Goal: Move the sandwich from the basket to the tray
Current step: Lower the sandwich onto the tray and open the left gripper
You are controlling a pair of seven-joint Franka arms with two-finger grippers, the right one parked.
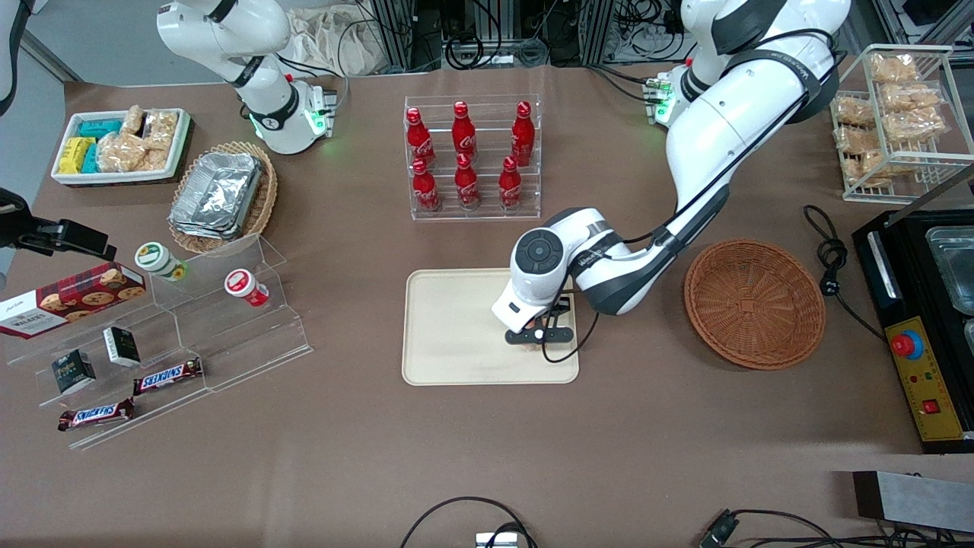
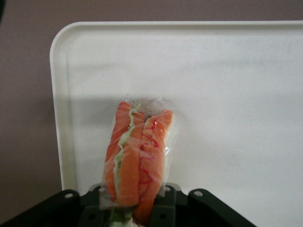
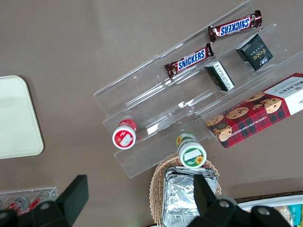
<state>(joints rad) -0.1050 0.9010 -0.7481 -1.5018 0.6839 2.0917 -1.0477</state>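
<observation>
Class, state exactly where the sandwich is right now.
The sandwich is held in the gripper over the tray, out of the basket.

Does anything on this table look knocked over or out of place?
Nothing stands out. The basket is empty because the gripper holds the wrapped sandwich over the tray. Bottles stand upright in their rack.

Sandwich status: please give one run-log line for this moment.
gripper: shut on sandwich | over tray | basket: empty | release: pending
</observation>
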